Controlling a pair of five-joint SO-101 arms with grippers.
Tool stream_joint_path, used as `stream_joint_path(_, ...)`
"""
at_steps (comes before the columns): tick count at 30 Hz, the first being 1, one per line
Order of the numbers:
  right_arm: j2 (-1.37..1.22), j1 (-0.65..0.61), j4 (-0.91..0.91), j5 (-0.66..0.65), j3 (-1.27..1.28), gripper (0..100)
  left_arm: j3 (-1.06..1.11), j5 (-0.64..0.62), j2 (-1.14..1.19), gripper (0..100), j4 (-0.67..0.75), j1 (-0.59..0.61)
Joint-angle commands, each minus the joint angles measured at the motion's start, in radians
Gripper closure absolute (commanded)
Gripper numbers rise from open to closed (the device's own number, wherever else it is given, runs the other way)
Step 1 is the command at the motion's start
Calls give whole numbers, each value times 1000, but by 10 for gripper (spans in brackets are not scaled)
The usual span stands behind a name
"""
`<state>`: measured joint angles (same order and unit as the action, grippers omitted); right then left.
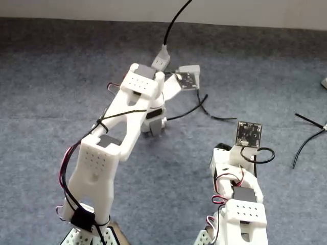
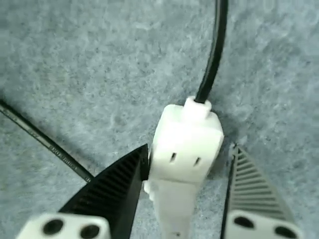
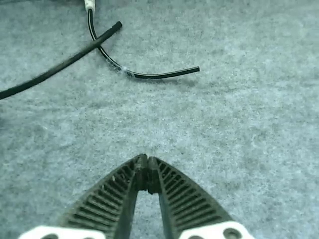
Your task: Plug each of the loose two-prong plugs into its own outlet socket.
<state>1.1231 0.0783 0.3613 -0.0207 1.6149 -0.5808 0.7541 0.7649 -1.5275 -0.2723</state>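
Note:
A white outlet socket [image 2: 187,144] with two slots lies on the grey carpet, and a black cable [image 2: 213,55] leads away from it. My left gripper [image 2: 189,149] is open around it. One finger [image 2: 119,184] touches the socket's side; the other finger [image 2: 249,184] stands a little apart. A white part [image 2: 172,214] runs from the socket toward the camera. In the high view the socket [image 1: 161,58] lies at the left gripper's [image 1: 138,97] fingers. My right gripper [image 3: 148,167] is shut on nothing, low over bare carpet.
Ahead of the right gripper lie two crossing black cables [image 3: 149,75], one ending in a white piece [image 3: 89,5] at the frame edge. A loose black cable [image 1: 191,109] lies between the arms. More black cable [image 1: 306,135] lies at the right. The right arm [image 1: 240,189] stands near the front.

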Motion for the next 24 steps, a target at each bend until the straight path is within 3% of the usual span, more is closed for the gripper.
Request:
stream_joint_path(1, 12, 10, -19, 5, -5, 981, 12, 6, -48, 795, 51, -31)
stream_joint_path(8, 12, 10, -19, 5, -5, 981, 4, 6, -4, 998, 166, -31)
stream_joint_path(13, 12, 10, -19, 5, -5, 981, -110, -12, -24, 983, 183, -24)
stream_joint_path(18, 12, 10, -19, 5, -5, 981, -394, -192, -19, 982, 195, -1)
stream_joint_path(24, 12, 10, -19, 5, -5, 981, -464, -216, 13, 979, 446, 19)
